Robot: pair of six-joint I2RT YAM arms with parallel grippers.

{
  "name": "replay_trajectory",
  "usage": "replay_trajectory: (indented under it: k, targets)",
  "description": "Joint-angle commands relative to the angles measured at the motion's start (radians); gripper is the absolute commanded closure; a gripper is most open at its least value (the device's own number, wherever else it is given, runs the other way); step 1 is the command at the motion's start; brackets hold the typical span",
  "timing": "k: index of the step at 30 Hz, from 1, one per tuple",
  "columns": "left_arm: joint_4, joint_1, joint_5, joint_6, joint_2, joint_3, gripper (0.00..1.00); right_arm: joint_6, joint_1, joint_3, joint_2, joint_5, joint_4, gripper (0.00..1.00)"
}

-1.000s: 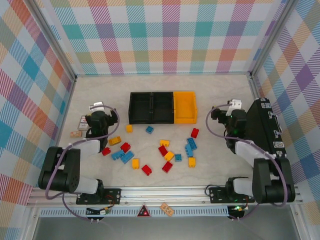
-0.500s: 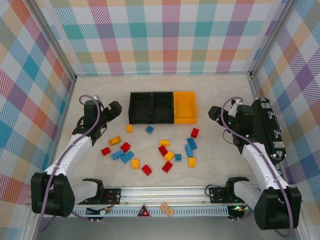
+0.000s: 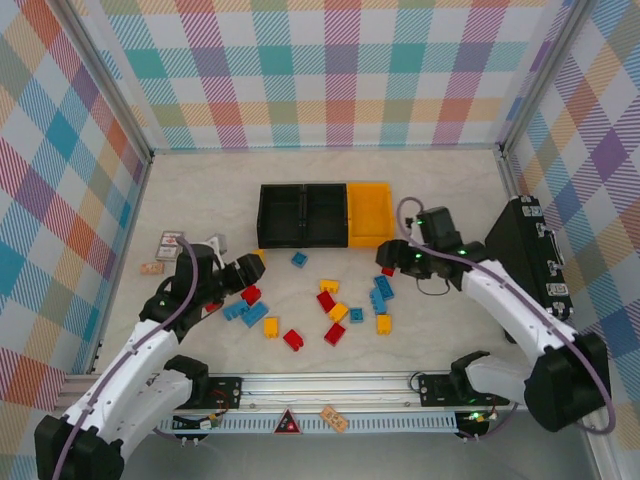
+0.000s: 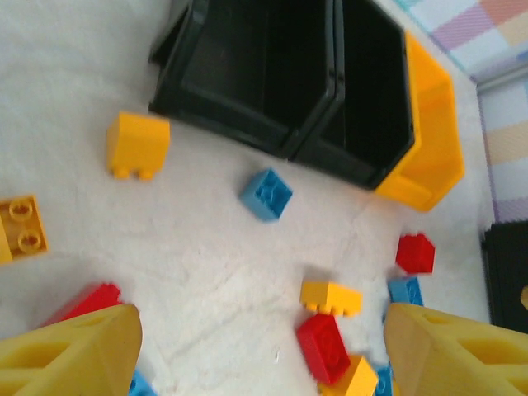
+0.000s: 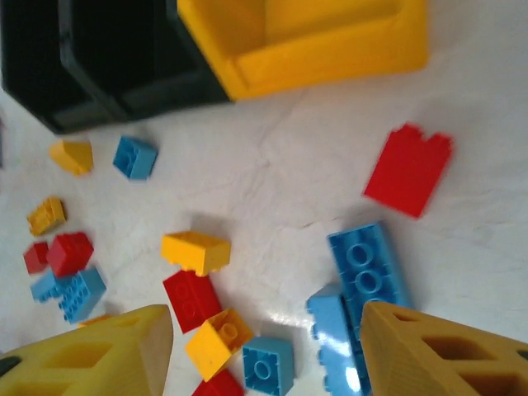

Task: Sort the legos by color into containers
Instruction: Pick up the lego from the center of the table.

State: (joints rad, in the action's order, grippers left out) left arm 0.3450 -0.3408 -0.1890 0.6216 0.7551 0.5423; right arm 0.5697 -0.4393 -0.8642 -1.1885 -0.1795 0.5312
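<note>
Locate the containers [image 3: 303,243] at the far middle of the bench [image 3: 440,190]: two black bins [image 3: 282,215] joined in a row with one yellow bin [image 3: 370,213] at the right end, all open-topped. Find the legos [image 3: 326,301] lying loose on the bench in front of the bins, with red, blue and yellow mixed, spread from a yellow brick [image 3: 258,257] just before the left black bin across to a long blue brick [image 3: 380,293] near the right side. Note the left arm [image 3: 150,340] stretched in from the near left, with the left jaws high over the left edge of the scatter, beside a red brick [image 3: 250,294] and close to the yellow brick. Read the left jaws as apart in the left wrist view: left fingers [image 4: 70,351] at the two lower corners, bare bench and bricks between, nothing clamped. Note the right arm [image 3: 500,295] bent in from the right, with the right jaws just in front of the yellow bin's near right corner, above a second red brick [image 5: 408,169]. Read the right jaws as apart in the right wrist view: right fingers [image 5: 91,355] wide at the lower corners, bricks on the bench between, nothing clamped. See a flat black case [image 3: 530,255] along the right edge of the bench and a small printed card [image 3: 170,241] near the left edge.
</note>
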Motion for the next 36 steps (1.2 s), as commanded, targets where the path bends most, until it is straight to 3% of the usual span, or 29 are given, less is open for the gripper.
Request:
replay_trajectory:
  k: [1, 10, 17, 25, 36]
  targets:
    - [0.061, -0.031, 0.024, 0.036, -0.039, -0.029, 0.23, 0.062, -0.104, -0.07, -0.08, 0.079, 0.039, 0.33]
    - [0.089, -0.05, 0.033, 0.102, -0.158, -0.131, 0.21, 0.138, -0.3, -0.272, -0.397, 0.17, 0.058, 0.29]
    - [0.105, -0.051, 0.044, 0.127, -0.212, -0.16, 0.19, 0.181, -0.355, -0.404, -0.6, 0.2, 0.098, 0.24]
    - [0.097, -0.053, 0.049, 0.139, -0.21, -0.184, 0.19, 0.22, -0.384, -0.458, -0.711, 0.226, 0.128, 0.24]
    - [0.08, -0.055, 0.045, 0.146, -0.202, -0.197, 0.19, 0.193, -0.389, -0.479, -0.736, 0.248, 0.139, 0.49]
